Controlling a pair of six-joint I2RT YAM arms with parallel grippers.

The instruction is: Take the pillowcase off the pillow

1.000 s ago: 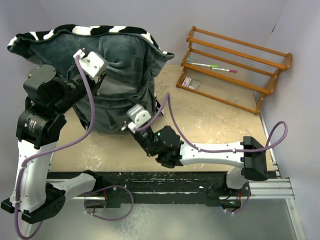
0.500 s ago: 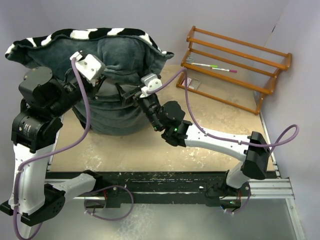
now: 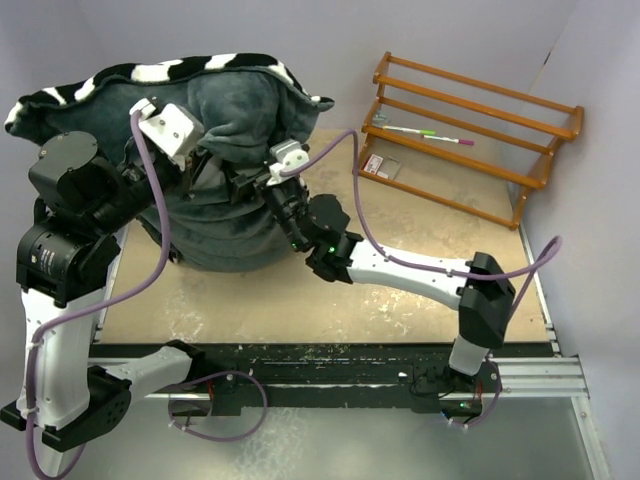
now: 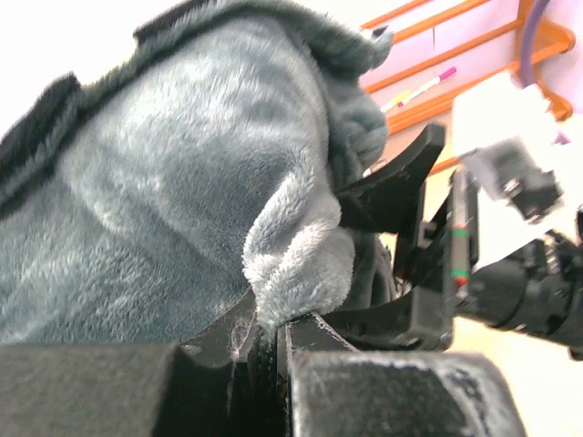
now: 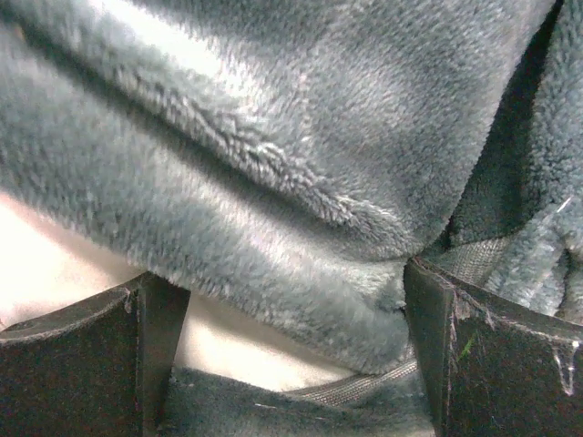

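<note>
Your left tool (image 3: pixel 203 165) is clamped on the grey plush of the pillowcase (image 3: pixel 235 100). The pillowcase stands bunched on the desk (image 3: pixel 400 260), well left of the wooden rack (image 3: pixel 470 140), and your right tool (image 3: pixel 240 185) reaches into the same fabric on the side nearer the rack. From the left wrist you see the jaws pinched together on a plush fold. From the right wrist, the fingers (image 5: pixel 91 346) stand wide apart around a grey fold.

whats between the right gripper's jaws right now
A fold of the grey plush pillowcase fills the gap between the open jaws of the right gripper. This shows in the right wrist view.
</note>
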